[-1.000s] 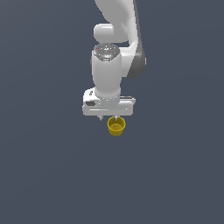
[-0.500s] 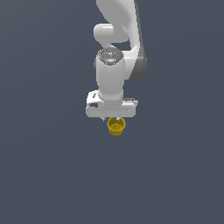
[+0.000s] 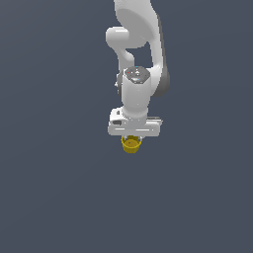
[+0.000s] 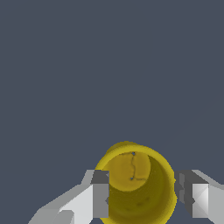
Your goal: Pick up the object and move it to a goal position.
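Observation:
The object is a small mustard-yellow cup (image 3: 131, 145), standing upright on the dark grey floor just below the white hand. In the wrist view the cup (image 4: 131, 168) shows from above, mouth up, and sits between the two fingers. My gripper (image 3: 132, 138) is lowered over the cup and straddles it. In the wrist view the gripper (image 4: 146, 197) is open: one finger (image 4: 100, 194) is at the cup's rim, and the other finger (image 4: 194, 199) stands a small gap away from the opposite side. The fingertips are just visible in the exterior view.
A plain dark grey floor (image 3: 59, 197) lies all around. The white arm (image 3: 141, 54) rises straight above the cup. No other objects or goal marker show.
The gripper has come down toward the cup, so the hand now covers the cup's upper part. The cup has not moved.

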Tool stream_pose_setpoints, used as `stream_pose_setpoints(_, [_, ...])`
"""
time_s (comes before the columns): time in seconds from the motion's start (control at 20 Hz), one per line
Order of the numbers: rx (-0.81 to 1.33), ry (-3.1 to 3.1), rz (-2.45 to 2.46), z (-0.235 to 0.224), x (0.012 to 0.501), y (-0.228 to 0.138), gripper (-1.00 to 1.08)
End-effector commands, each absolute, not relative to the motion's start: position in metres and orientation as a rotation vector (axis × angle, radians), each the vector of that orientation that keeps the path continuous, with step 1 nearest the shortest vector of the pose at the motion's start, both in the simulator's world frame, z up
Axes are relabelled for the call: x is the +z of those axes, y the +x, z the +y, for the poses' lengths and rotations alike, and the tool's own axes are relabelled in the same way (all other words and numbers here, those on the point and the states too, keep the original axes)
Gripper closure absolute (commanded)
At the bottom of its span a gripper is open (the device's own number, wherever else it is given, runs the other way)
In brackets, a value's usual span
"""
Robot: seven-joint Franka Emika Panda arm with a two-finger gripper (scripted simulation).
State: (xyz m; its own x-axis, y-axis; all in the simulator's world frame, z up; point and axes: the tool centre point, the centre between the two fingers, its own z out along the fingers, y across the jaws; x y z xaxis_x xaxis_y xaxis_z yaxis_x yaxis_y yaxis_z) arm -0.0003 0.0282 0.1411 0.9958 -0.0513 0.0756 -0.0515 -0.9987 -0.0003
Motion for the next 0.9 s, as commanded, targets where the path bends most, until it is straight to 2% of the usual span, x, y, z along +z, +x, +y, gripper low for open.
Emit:
stream_pose_setpoints(0.0, [0.143,3.131,-0.111,0.038,0.129,-0.004,-0.2])
stream_pose_setpoints(0.85, [0.412,3.01,-0.316,0.073,0.083,-0.031,-0.2])
